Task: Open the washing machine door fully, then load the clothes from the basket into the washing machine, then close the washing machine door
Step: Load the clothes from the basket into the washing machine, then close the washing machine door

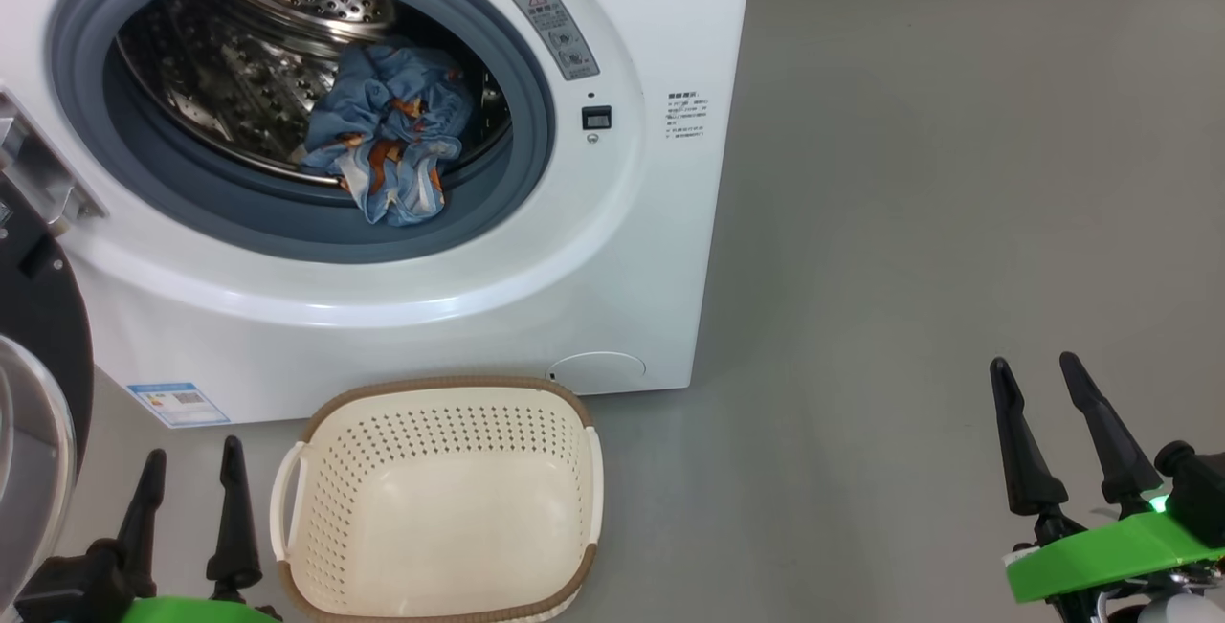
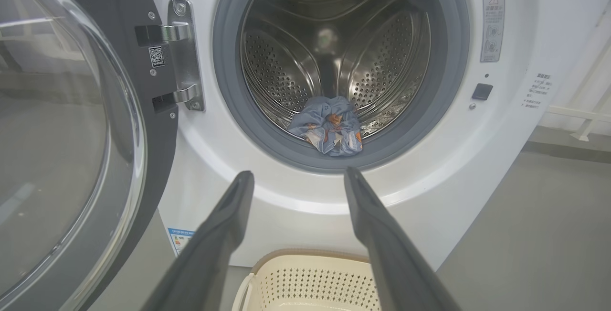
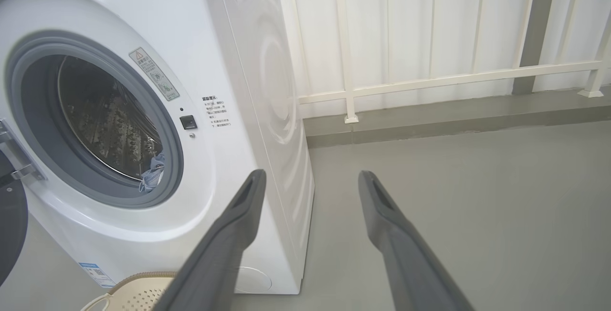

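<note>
The white washing machine [image 1: 612, 250] stands with its black-rimmed glass door [image 2: 71, 134] swung wide to the left. Light-blue clothes [image 1: 392, 140] with orange figures lie bunched at the drum's front lip, one end draping over the grey gasket [image 1: 287, 226]. On the floor before the machine sits the cream basket [image 1: 440, 499], and I see nothing inside it. My left gripper [image 1: 191, 460] is open just left of the basket, nothing between its fingers. Far out to the right over the floor, my right gripper [image 1: 1038, 369] is open too.
Grey floor [image 1: 909, 221] stretches to the right of the machine. A white railing [image 3: 429, 81] with a low kerb runs along the back. The open door [image 1: 38, 432] hangs close to my left gripper's left side.
</note>
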`<state>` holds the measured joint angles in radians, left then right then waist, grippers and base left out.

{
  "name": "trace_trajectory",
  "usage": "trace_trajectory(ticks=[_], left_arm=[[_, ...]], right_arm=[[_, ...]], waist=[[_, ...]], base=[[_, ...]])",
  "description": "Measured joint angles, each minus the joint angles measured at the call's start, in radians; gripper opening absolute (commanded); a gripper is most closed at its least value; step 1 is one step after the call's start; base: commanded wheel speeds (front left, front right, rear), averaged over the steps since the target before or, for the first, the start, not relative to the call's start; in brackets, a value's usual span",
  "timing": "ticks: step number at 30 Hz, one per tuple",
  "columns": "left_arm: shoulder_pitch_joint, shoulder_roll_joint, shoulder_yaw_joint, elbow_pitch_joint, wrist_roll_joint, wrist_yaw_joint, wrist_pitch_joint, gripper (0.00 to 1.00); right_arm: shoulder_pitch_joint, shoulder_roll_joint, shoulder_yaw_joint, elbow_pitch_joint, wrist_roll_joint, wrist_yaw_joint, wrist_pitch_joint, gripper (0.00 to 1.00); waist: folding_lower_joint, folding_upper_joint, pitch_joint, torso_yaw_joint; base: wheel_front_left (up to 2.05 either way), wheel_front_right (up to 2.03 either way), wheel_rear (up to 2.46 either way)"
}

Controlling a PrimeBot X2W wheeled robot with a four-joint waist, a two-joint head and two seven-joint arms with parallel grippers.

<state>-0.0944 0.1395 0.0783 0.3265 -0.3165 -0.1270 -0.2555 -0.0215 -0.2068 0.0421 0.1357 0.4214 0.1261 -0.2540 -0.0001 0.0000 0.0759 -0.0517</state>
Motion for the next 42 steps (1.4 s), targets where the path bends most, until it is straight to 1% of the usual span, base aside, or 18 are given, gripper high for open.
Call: trace_trajectory(ticks=[17,22,33,42], left_arm=[[0.003,-0.001,-0.002,0.0,-0.001,0.0,0.0,1.0],[0.003,-0.001,0.0,0.0,0.002,0.0,0.0,1.0],[0.009,-0.004,-0.009,-0.013,0.001,0.0,0.0,1.0],[0.014,-0.004,-0.017,-0.019,0.002,0.0,0.0,1.0]], right_arm=[[0.01,0.0,0.003,-0.003,0.0,0.0,0.0,1.0],[0.009,-0.001,0.004,-0.006,0.0,0.0,0.0,1.0],[0.009,-0.001,0.002,-0.008,-0.004,0.0,0.0,1.0],[0.009,-0.001,0.002,-0.008,-0.004,0.0,0.0,1.0]], waist=[[0.0001,0.0,0.01,-0.002],[0.0001,0.0,0.015,-0.001],[0.0,-0.0001,0.026,0.0],[0.0001,0.0,0.036,0.009]], base=[[-0.04,0.04,0.0],[-0.78,0.78,0.0],[-1.28,1.28,0.0],[-0.22,0.22,0.0]])
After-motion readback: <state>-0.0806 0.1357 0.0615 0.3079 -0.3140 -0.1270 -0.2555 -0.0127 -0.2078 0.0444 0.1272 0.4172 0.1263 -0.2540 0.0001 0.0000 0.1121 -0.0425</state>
